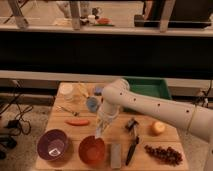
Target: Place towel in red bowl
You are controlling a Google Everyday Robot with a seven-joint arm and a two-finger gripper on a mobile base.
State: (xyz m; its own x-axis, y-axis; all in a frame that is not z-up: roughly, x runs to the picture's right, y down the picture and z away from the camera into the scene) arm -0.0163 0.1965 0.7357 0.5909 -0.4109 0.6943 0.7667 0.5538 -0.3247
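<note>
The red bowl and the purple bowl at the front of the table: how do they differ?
The red bowl is orange-red; the purple bowl is purple. The red bowl sits nearer the table's middle, beside the grey block; the purple bowl is at the left corner. The claw with the pale towel hangs just above the red bowl's rim, not the purple bowl. Both are round, upright and similar in size.
</note>
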